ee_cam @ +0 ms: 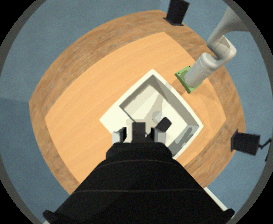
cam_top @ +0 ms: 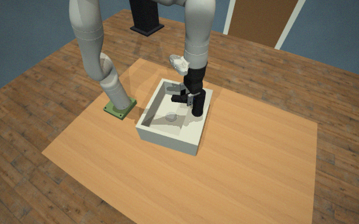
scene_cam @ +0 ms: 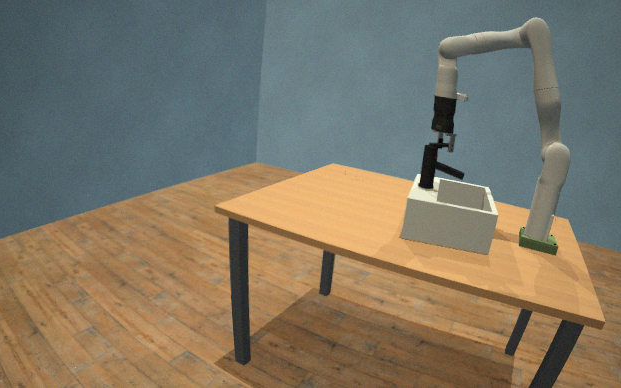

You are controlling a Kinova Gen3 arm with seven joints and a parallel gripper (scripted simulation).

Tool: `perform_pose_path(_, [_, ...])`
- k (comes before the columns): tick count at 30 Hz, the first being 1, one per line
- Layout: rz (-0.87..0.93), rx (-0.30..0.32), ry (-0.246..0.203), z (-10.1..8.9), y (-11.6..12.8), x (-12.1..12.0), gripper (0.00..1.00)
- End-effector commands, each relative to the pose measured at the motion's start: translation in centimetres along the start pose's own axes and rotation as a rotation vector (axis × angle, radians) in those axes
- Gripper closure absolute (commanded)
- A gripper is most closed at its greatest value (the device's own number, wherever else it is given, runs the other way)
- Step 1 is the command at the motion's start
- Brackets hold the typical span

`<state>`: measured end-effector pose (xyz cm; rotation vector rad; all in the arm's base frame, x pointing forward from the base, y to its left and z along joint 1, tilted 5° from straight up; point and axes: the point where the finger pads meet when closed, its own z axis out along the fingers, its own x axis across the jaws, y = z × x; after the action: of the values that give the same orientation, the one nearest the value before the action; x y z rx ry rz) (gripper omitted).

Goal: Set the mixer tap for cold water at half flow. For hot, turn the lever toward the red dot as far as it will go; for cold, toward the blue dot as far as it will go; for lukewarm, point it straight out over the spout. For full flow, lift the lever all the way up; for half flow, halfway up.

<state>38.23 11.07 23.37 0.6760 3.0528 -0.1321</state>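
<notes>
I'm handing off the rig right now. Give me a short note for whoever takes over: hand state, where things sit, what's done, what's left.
Hand: open, holding nothing, pointing down just above the tap's lever.
Black mixer tap: stands on the rim of the white sink, spout out over the basin. Sink sits on the wooden table beside the arm's green base.
Done: approach to the lever only; no grasp.
Left: take the lever, turn it fully toward the blue dot, lift it halfway. The dots are hard to make out from here.
</notes>
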Motion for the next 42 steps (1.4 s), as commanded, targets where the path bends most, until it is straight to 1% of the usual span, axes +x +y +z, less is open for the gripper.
perform_pose_path(1, [0.0,-0.001,-0.001,-0.07,0.03,-0.02,0.0])
perform_pose_path(4, [0.0,-0.001,-0.001,-0.07,0.03,-0.02,0.0])
perform_pose_path(5, [0.0,-0.001,-0.001,-0.07,0.03,-0.02,1.0])
perform_pose_path(42, [0.0,-0.001,-0.001,-0.07,0.03,-0.02,1.0])
